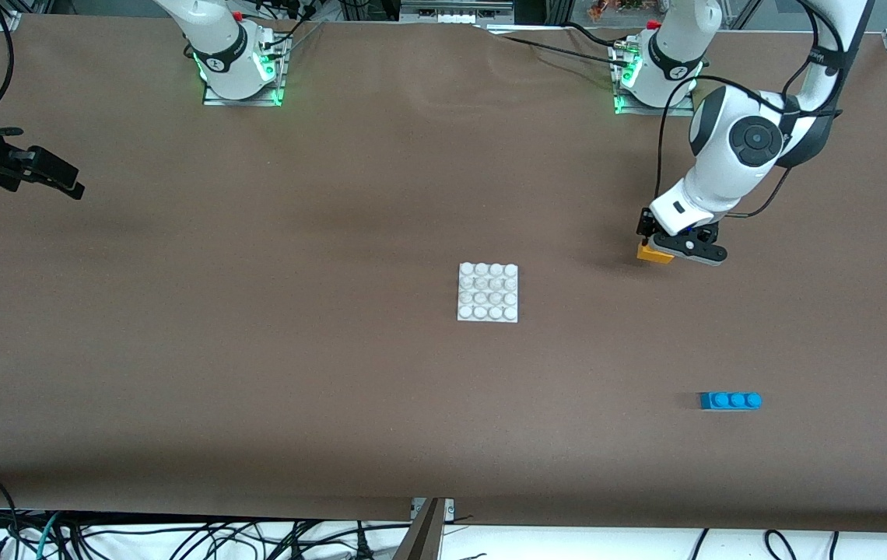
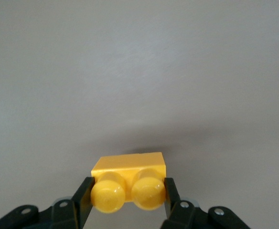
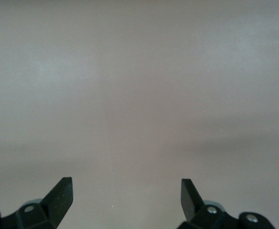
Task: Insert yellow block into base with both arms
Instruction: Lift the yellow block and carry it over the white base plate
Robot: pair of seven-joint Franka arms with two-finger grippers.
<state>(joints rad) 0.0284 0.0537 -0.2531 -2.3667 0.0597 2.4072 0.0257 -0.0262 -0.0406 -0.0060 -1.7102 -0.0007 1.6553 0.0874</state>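
My left gripper is shut on the yellow block and holds it low over the brown table, toward the left arm's end. In the left wrist view the black fingers press on both ends of the two-stud yellow block, and its shadow lies on the cloth under it. The white base with its 4x4 studs lies flat at the table's middle, apart from the block. My right gripper waits at the right arm's end of the table, open and empty.
A longer blue three-stud brick lies nearer to the front camera than the yellow block, toward the left arm's end. Cables hang past the table's front edge. No green brick shows.
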